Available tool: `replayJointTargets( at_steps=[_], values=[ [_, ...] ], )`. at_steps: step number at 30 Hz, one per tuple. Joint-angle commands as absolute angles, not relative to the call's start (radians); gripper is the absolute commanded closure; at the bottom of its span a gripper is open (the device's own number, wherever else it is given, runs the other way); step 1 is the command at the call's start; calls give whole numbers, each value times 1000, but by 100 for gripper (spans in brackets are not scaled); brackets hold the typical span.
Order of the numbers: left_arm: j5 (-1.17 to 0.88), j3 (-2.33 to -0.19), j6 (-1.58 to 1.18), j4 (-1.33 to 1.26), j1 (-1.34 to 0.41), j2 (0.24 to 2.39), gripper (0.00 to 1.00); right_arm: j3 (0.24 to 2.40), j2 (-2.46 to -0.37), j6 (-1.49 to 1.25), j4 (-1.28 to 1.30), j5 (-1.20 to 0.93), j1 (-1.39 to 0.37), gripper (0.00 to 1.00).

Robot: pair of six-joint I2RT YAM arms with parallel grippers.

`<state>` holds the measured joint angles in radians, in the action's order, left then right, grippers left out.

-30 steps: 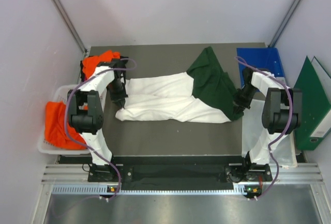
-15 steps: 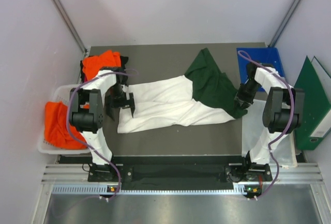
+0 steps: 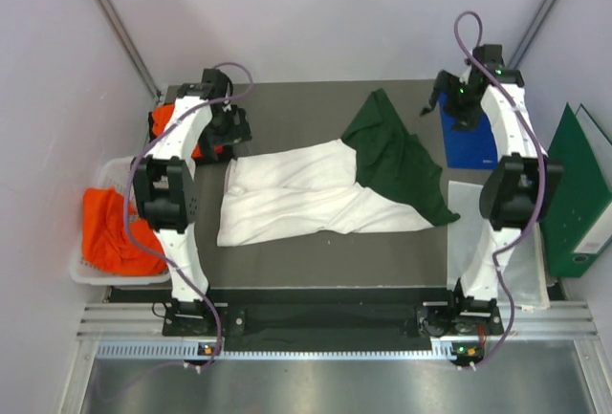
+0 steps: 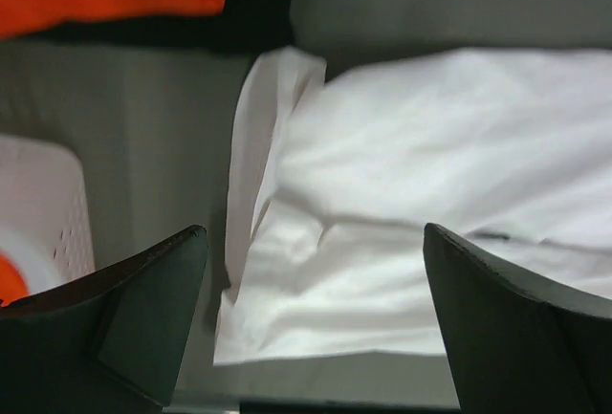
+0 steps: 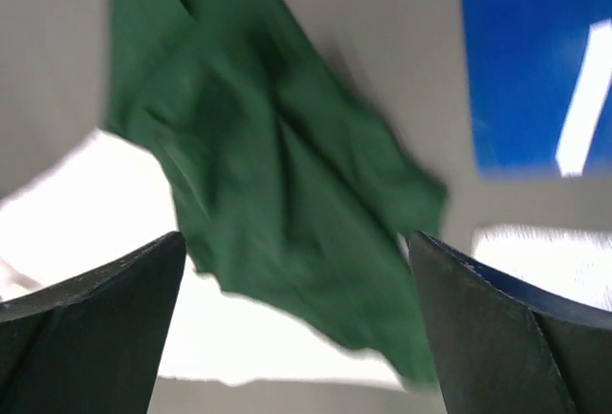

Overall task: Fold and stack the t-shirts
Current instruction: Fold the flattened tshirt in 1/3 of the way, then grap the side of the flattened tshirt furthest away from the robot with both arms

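While t-shirt (image 3: pixel 316 189) lies on table (image 3: pixel 306 256), left hand (image 4: pixel 313 232), right hand (image 5: pixel 295 237) gape wide (both empty).

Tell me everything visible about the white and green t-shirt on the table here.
The t-shirt is soft cloth, a white body with a dark green part at its right end. It lies flat but wrinkled across the grey table, left edge doubled over. The left hand and right hand are open; neither grips it.
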<state>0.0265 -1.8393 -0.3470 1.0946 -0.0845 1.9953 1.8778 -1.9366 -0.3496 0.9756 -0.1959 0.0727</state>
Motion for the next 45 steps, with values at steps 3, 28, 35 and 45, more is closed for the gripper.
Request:
replayJointTargets(
  at_steps=[3,28,35,45],
  values=[
    [5,-2046,-382,1069,-75,2210,1,2169,-2237,-383,758,-343,17,2],
    [5,-2006,-422,1060,-74,2298,73,2209,-2493,-485,480,-434,-107,34],
    [41,-2022,-423,1054,-71,2276,100,2212,-2552,-517,434,-451,-141,41],
    [32,-2091,-403,1055,-63,2269,100,2217,-2553,-592,358,-384,-169,100]
  ],
)
